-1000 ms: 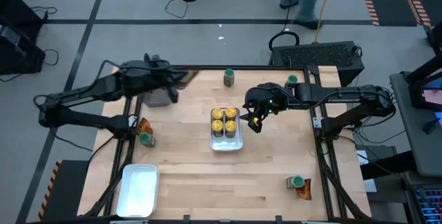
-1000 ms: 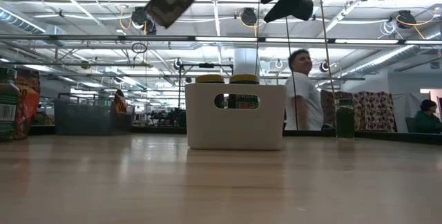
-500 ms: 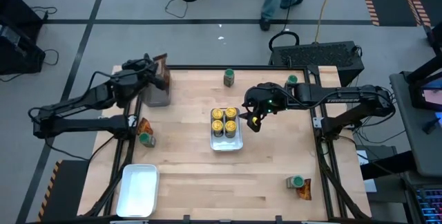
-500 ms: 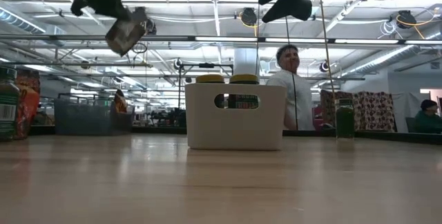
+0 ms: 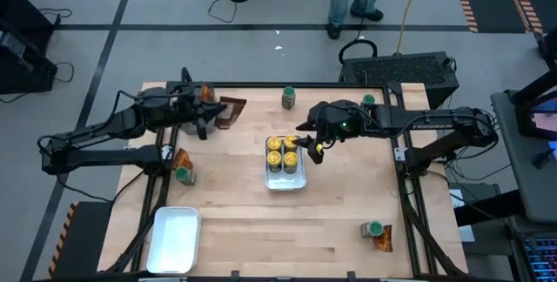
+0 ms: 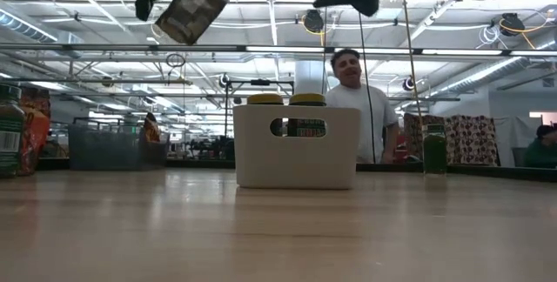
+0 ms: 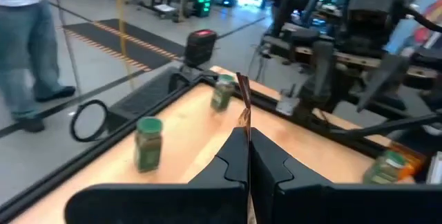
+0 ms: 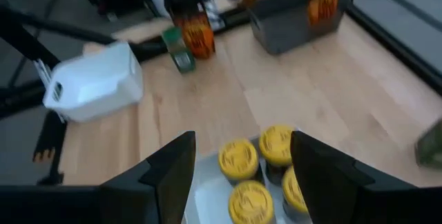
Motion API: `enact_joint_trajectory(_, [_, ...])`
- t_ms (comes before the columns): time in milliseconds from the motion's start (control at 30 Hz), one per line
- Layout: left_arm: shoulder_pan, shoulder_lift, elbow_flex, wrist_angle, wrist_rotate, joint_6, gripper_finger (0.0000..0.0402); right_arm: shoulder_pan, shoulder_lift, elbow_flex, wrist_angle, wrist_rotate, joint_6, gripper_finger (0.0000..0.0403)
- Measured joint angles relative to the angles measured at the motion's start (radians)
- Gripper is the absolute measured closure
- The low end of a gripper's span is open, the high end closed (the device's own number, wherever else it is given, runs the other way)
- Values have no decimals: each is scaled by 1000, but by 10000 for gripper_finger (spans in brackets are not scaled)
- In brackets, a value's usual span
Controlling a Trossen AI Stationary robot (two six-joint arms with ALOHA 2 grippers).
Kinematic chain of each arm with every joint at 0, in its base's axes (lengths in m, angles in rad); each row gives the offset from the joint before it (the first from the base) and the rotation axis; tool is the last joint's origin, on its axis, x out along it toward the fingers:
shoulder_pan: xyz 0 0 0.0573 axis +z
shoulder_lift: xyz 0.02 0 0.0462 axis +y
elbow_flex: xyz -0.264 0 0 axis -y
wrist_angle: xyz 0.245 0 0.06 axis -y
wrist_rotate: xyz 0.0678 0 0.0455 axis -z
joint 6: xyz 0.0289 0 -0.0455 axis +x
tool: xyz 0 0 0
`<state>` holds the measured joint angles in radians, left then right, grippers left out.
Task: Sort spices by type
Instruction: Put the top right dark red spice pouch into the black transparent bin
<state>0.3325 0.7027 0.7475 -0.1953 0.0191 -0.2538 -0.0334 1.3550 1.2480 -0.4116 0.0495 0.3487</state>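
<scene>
While the left end effector stays clamped on a packet above the bin, far left of the table, we note the right end effector, fingers apart and empty, over four yellow-lidded jars. Risk: the thin packet slips, missing the bin.

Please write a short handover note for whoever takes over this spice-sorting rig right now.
Left gripper: shut on an orange-brown packet, held in the air beside the dark bin at the table's far left.
Right gripper: open, empty, above the middle white tray.
Done: four yellow-lidded jars sit in that tray.
Left: four green-lidded jars, at the far edge, by the right arm, at the left edge and near right, the last two next to packets. The second white tray holds nothing.
</scene>
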Motion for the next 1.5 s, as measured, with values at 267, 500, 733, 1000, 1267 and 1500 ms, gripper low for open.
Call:
enact_joint_trajectory(267, [0, -70, 0, -198, -417, -109, 401, 2, 33, 0, 77, 1, -12, 186])
enact_joint_trajectory(500, [0, -79, -3, -296, -839, -157, 401, 24, 64, 0, 90, 3, 18, 186])
enact_joint_trajectory(733, [9, -56, -117, -308, -1064, -207, 401, 50, 66, 0, 78, 1, 33, 186])
enact_joint_trajectory(1000, [47, -57, -305, -185, -1117, -311, 401, 49, 66, 0, 78, -2, 102, 186])
enact_joint_trajectory(1267, [77, -49, -462, 56, -1157, -208, 401, 48, 66, 0, 78, -51, 183, 186])
enact_joint_trajectory(1500, [117, 3, -609, 288, -1123, -190, 401, 48, 65, 0, 78, -55, 216, 186])
